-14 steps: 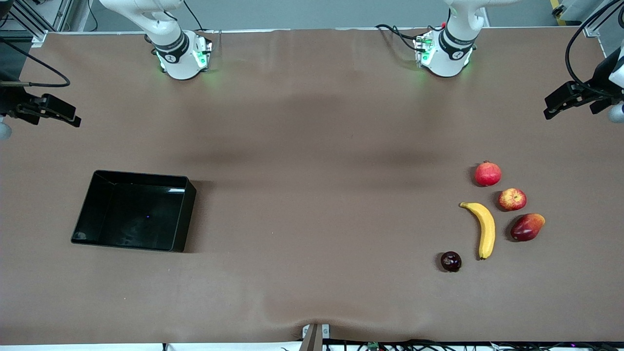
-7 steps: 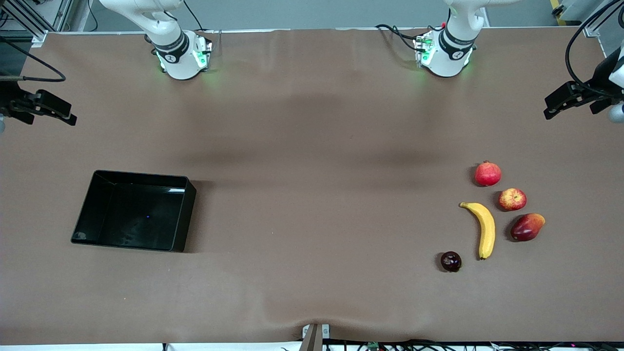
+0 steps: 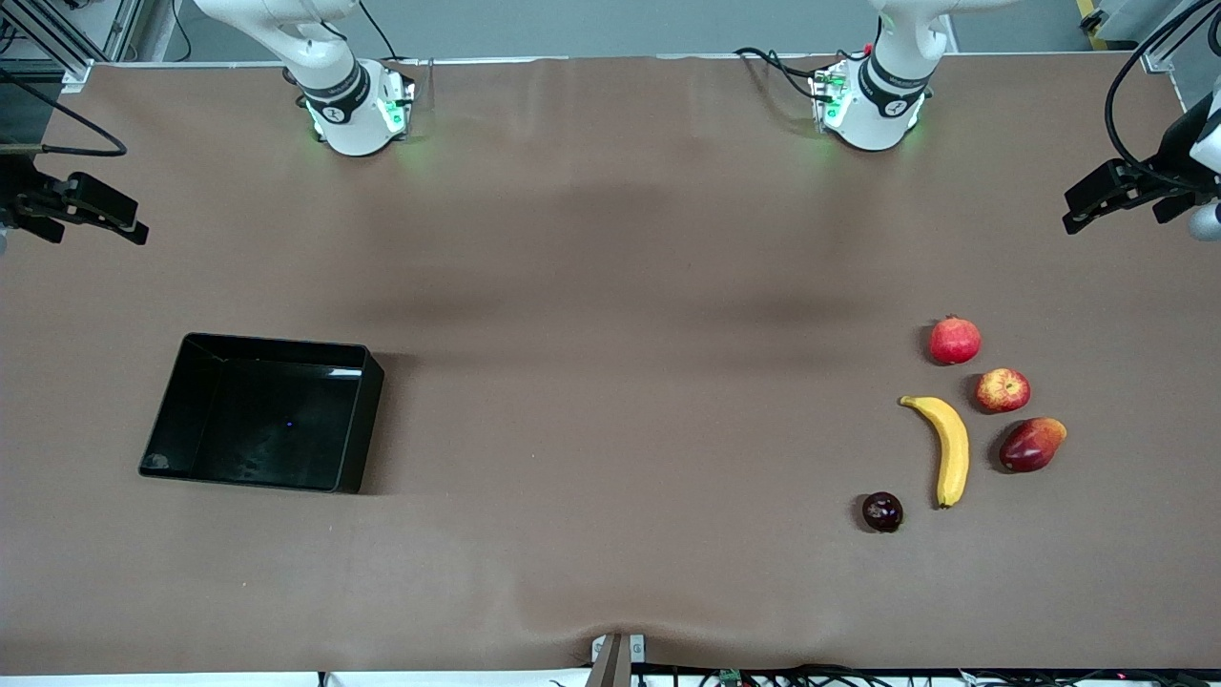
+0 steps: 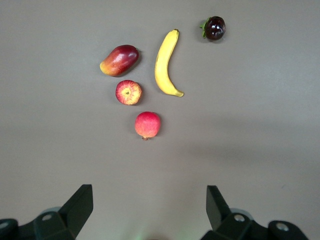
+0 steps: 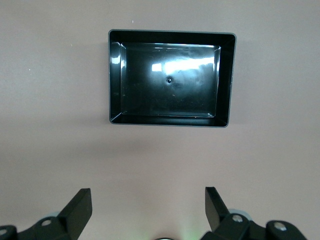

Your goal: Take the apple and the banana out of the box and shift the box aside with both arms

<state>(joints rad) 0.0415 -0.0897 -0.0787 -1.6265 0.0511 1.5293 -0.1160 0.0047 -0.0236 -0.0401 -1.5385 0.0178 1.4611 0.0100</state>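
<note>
While both arms sit retracted at the table ends, nothing in hand on either side

Table (image 3: 610,286): brown cover, a slight ripple at the edge nearest the front camera

Box (image 3: 355,425): black, empty, flat on the table toward the right arm's end, well apart from all fruit. Looks already moved aside

Right gripper (image 3: 78,208): up over the table edge at its own end, jaws spread wide, empty. Wrist view looks straight down onto the box (image 5: 227,80)

Left gripper (image 3: 1111,196): up over the other end, jaws spread wide, empty. Wrist view looks down on the fruit cluster

Banana (image 3: 949,448): on the table toward the left arm's end, out of the box. Beside the apple, not touching

Mango (image 3: 1032,444): just beside the apple, nearer the front camera

Pomegranate (image 3: 955,340): farthest of the cluster from the front camera

Apple (image 3: 1003,390): on the table between pomegranate and mango, out of the box

Dark plum-like fruit (image 3: 882,511): nearest the front camera, close to the banana tip

Judgement: task looks done, arms parked

Risks from here:
- fruits packed close; any re-grasp of the apple could nudge mango or pomegranate, wide jaws being the cause
- round fruits could roll if bumped
- glossy low box walls could slip in a two-arm pinch, skewing the box
- red fruits alike; wrong pick possible

Writing: no readable brand or label on box or fruit; small round mark on each arm base (image 3: 332,113), too small to read
</note>
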